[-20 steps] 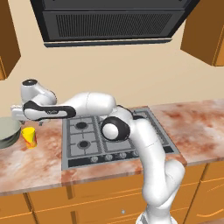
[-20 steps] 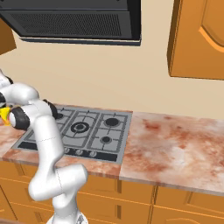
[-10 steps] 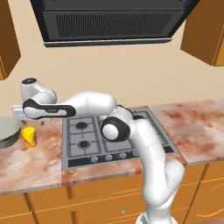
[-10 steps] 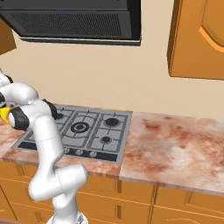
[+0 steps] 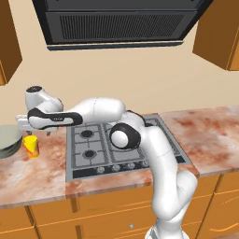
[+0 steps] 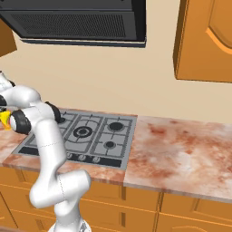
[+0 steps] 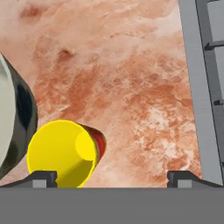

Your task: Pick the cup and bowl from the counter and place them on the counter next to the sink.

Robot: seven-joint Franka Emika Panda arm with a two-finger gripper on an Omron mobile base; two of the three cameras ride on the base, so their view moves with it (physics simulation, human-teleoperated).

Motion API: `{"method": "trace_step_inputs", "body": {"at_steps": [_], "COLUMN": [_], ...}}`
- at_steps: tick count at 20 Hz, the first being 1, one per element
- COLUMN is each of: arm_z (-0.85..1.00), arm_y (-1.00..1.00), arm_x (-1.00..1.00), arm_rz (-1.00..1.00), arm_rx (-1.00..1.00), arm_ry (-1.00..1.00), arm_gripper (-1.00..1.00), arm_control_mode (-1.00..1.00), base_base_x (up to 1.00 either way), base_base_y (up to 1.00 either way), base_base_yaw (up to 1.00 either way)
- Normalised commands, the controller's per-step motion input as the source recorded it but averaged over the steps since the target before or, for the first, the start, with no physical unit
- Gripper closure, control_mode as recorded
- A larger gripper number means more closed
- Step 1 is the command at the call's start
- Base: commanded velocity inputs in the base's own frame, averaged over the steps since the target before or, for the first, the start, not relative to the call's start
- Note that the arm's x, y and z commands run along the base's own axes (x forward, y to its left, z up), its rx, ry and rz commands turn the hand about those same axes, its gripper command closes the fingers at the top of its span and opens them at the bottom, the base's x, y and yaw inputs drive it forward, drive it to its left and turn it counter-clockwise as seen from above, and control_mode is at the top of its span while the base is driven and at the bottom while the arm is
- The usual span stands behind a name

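Note:
The yellow cup (image 5: 31, 146) stands upright on the counter (image 5: 42, 173), just left of the stovetop. The pale grey-green bowl (image 5: 8, 141) sits right beside it at the left edge. My gripper (image 5: 35, 132) hangs a little above the cup, open and holding nothing. In the hand view I look down into the cup (image 7: 61, 154), which lies by the left fingertip (image 7: 42, 177), off centre of the open gripper (image 7: 113, 178). The bowl's rim (image 7: 12, 127) shows at that view's left edge. The right base view catches the cup (image 6: 4, 118) behind my arm. The sink is out of view.
A grey gas stovetop (image 5: 116, 148) fills the middle of the counter, its edge (image 7: 209, 87) close to the right finger. A black range hood (image 5: 116, 23) hangs overhead. Bare marble counter (image 6: 181, 149) stretches to the right of the stove. Orange cabinets run below.

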Motion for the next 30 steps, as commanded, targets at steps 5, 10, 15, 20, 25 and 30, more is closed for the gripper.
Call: {"method": "trace_step_inputs", "body": {"at_steps": [5, 10, 15, 20, 25, 30], "arm_z": [-0.40, -0.37, -0.34, -0.16, 0.00, 0.00], "arm_y": [0.01, 0.00, 0.00, 0.00, 0.00, 0.00], "arm_x": [0.01, 0.00, 0.02, 0.00, 0.00, 0.00], "arm_rz": [0.00, 0.00, 0.00, 0.00, 0.00, 0.00], "arm_rx": [0.00, 0.00, 0.00, 0.00, 0.00, 0.00], "arm_ry": [0.00, 0.00, 0.00, 0.00, 0.00, 0.00], "arm_gripper": [-1.00, -1.00, -1.00, -1.00, 1.00, 1.00], "arm_control_mode": [-1.00, -1.00, -1.00, -1.00, -1.00, -1.00], "base_base_x": [0.00, 0.00, 0.00, 0.00, 0.00, 0.00], "base_base_y": [0.00, 0.00, 0.00, 0.00, 0.00, 0.00], "base_base_yaw": [0.00, 0.00, 0.00, 0.00, 0.00, 0.00]}}
